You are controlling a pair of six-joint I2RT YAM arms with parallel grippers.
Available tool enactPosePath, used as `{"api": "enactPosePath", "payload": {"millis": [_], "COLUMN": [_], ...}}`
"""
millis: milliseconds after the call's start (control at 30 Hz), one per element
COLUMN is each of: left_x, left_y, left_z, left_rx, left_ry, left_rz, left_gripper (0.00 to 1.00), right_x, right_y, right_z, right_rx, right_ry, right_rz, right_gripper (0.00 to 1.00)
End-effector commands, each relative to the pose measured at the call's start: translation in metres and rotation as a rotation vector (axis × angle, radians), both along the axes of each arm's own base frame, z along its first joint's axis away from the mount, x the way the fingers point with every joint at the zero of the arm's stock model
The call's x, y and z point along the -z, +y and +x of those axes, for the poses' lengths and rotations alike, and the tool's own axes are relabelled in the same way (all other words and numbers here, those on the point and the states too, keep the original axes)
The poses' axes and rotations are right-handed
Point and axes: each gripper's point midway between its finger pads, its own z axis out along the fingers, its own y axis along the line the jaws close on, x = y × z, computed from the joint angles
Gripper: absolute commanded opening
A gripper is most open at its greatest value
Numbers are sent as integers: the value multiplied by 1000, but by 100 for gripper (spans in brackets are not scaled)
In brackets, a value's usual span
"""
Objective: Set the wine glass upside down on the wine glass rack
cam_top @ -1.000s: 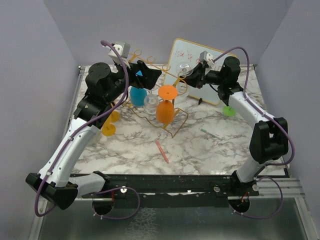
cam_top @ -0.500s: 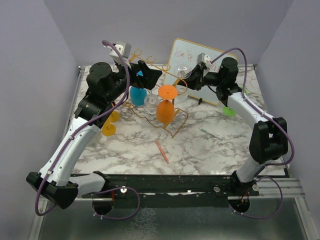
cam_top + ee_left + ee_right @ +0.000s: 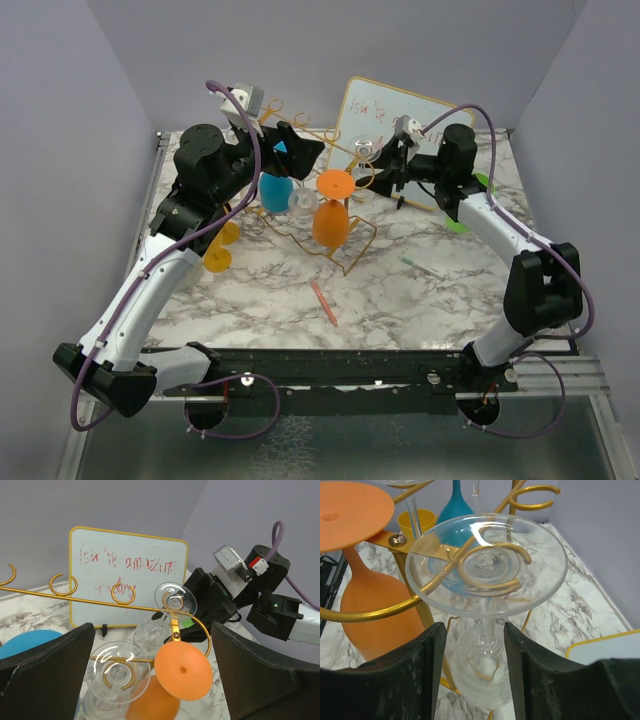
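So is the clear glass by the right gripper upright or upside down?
Upside down: the glass hangs from the rack, foot on top, bowl below.

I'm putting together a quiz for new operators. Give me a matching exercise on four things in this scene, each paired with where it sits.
Things:
1. orange wine glass
2. blue wine glass
3. whiteboard
4. pink stick

Places:
A. lying flat on the marble table, in front of the wine glass rack
B. propped upright behind the rack
C. hanging upside down at the rack's left side
D. hanging upside down near the rack's middle

Pairs: 1-D, 2-C, 3-B, 4-A
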Motion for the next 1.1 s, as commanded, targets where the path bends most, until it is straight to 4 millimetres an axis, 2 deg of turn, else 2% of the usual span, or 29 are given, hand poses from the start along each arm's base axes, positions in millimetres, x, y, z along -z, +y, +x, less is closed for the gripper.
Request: {"api": "enactPosePath", "payload": {"millis": [0,267,400,467,633,867,967,1067], "left_x": [2,4,5,7,6,0,0,2], "left_y": [2,7,8,11,19,23,23,21], "left_z": [-3,-7,-10,-12,-20,-26,-25,-22], "left_rx": [11,0,0,-3,-22,-30,-30,-30], "left_ry": [-10,-25,-28,-32,-53,-80,-79,-72], "left_rz": [18,33,42,50,48,42,42,46], "left_gripper": [99,99,99,99,99,99,99,99], "right_x": [-1,6,9,15,13,-5,-3,22], "right_y": [-4,-25,-48,-65,-120,-193,-231,-253], "right_z": [-8,-12,-8,-3,22,56,61,60], "right_rx": [40,224,395,512,870,1369,1627,1795], "right_ry": [11,2,-23,-35,-73,5,87,190], "right_rz": [-12,-49,-89,-119,-170,-93,-73,-157], "right_gripper": [57,62,62,62,62,63,63,63]}}
